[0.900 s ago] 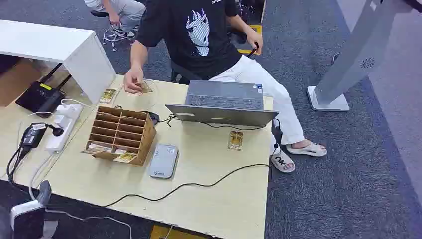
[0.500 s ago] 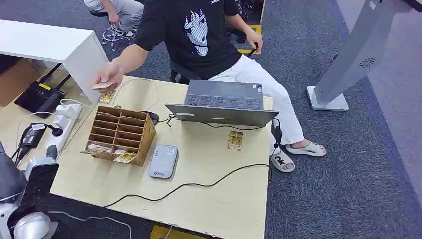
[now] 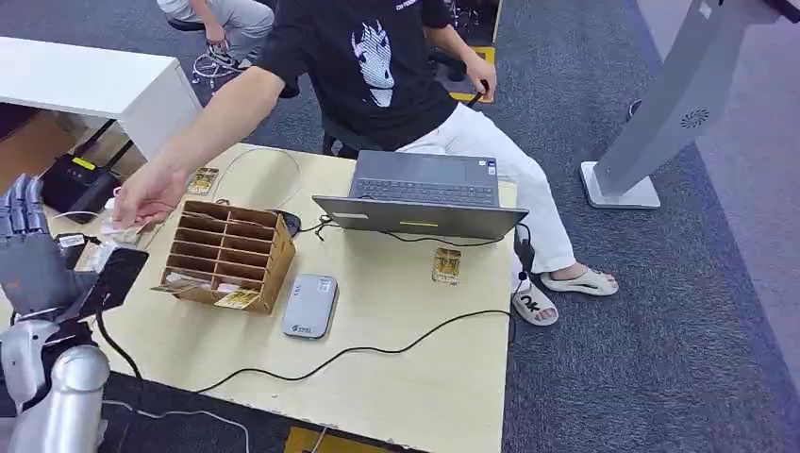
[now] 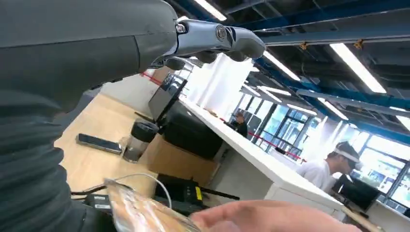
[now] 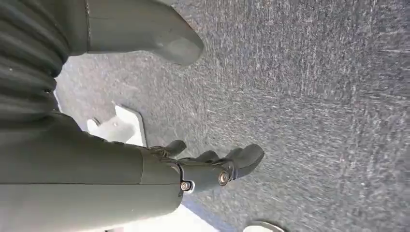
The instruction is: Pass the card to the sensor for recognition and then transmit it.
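Observation:
My left hand [image 3: 40,262] is raised at the table's left edge, fingers upright and apart, holding nothing. A person's hand [image 3: 146,196] reaches toward it with a card in a clear sleeve [image 3: 121,229], just short of my palm. In the left wrist view the sleeved card [image 4: 145,215] and the person's hand [image 4: 270,217] sit close below my left hand [image 4: 72,72], not touching my fingers [image 4: 217,38]. The grey sensor pad [image 3: 309,305] lies flat mid-table. My right hand [image 5: 96,169] hangs over the carpet with nothing in it.
A wooden slotted card rack [image 3: 226,253] stands between my left hand and the sensor. An open laptop [image 3: 425,193] sits behind, with a loose card [image 3: 446,266] in front of it and another card [image 3: 203,179] at the far edge. Black cables cross the table [image 3: 406,377].
My left arm has risen from the lower left corner, hand upright beside the table. The person's hand has carried the card from the table's far edge toward my left hand.

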Tool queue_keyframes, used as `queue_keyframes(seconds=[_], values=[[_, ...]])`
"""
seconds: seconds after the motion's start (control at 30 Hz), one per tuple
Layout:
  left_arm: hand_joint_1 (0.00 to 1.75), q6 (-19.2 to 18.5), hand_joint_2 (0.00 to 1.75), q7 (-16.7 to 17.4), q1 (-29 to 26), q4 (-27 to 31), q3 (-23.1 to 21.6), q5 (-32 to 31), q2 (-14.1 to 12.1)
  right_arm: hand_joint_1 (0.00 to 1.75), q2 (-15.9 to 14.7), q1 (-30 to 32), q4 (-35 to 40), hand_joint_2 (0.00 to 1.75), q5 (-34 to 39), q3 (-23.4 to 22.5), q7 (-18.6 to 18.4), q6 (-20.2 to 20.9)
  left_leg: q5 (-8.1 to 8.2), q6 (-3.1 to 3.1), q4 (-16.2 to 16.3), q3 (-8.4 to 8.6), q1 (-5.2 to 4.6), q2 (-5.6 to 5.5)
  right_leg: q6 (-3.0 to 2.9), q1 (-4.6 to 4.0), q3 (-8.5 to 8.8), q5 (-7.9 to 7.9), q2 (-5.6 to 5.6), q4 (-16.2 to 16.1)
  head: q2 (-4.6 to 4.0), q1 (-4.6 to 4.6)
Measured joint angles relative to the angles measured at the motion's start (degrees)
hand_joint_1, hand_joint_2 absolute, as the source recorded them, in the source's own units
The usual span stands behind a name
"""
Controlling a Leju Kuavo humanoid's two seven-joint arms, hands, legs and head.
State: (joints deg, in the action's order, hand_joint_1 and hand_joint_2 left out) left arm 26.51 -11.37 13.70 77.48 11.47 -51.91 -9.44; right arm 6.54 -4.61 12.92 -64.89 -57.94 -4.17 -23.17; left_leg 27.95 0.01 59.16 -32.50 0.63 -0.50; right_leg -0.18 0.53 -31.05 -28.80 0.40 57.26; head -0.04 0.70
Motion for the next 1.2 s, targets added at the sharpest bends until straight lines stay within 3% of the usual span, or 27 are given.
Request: queue_keyframes(seconds=[0.07, 0.1, 0.13, 0.3, 0.83, 1.03, 1.2], values=[[0.00, 1.4, 1.75, 0.7, 1.0, -1.4, -1.4, -3.1, 0.0, 0.00, 0.0, -0.1, -0.1, 1.75, -0.5, 0.3, 0.1, 0.1, 0.00, 0.00, 0.0, 0.00, 0.00, 0.05, 0.03, 0.00, -0.01, 0.02, 0.04, 0.0, 0.00, 0.00], [1.41, 2.3, 1.75, 1.2, 1.4, -1.9, -2.2, -4.8, 0.1, 0.00, 0.0, -0.1, -0.1, 1.75, -0.7, 0.4, 0.2, 0.1, 0.00, 0.00, 0.0, -0.01, 0.00, 0.06, 0.03, 0.00, -0.01, 0.02, 0.05, 0.0, 0.00, 0.02], [1.75, 2.9, 1.75, 1.6, 1.7, -2.2, -2.7, -6.1, 0.2, 0.00, 0.0, -0.1, -0.1, 1.75, -0.9, 0.5, 0.2, 0.2, 0.00, 0.00, 0.1, -0.03, 0.00, 0.06, 0.03, 0.00, -0.02, 0.02, 0.05, 0.0, 0.00, 0.00], [1.75, 5.1, 1.75, 2.9, 2.2, -3.5, -6.0, -11.3, 0.7, 0.00, 0.1, -0.2, -0.2, 1.75, -1.5, 0.5, 0.4, 0.5, 0.01, 0.01, 0.1, -0.10, 0.00, 0.07, 0.03, 0.00, -0.07, 0.02, 0.05, 0.0, 0.00, 0.00], [1.75, 5.2, 1.75, 2.3, 2.3, -4.0, -8.2, -9.9, 1.2, 0.00, 0.1, -0.2, -0.4, 1.75, -1.7, 0.5, 0.3, 0.7, 0.01, 0.01, 0.1, -0.14, 0.00, 0.13, 0.03, 0.00, -0.13, 0.03, 0.09, 0.0, 0.00, 0.00], [1.75, 3.3, 1.75, 1.5, 2.2, -4.0, -9.9, -9.2, 1.6, 0.00, 0.1, -0.2, -0.5, 1.75, -1.7, 0.5, 0.8, 0.9, 0.01, 0.01, 0.1, -0.15, -0.01, 0.12, 0.04, 0.00, -0.11, 0.03, 0.08, 0.0, 0.00, 0.00], [1.75, -0.9, 1.75, 1.6, 1.9, -3.1, -12.9, -10.5, 2.0, 0.00, 0.1, -0.2, -0.6, 1.75, -1.7, 0.5, 1.0, 0.9, 0.01, 0.01, 0.1, -0.15, -0.01, 0.12, 0.05, 0.00, -0.12, 0.03, 0.08, 0.0, 0.00, 0.02]])
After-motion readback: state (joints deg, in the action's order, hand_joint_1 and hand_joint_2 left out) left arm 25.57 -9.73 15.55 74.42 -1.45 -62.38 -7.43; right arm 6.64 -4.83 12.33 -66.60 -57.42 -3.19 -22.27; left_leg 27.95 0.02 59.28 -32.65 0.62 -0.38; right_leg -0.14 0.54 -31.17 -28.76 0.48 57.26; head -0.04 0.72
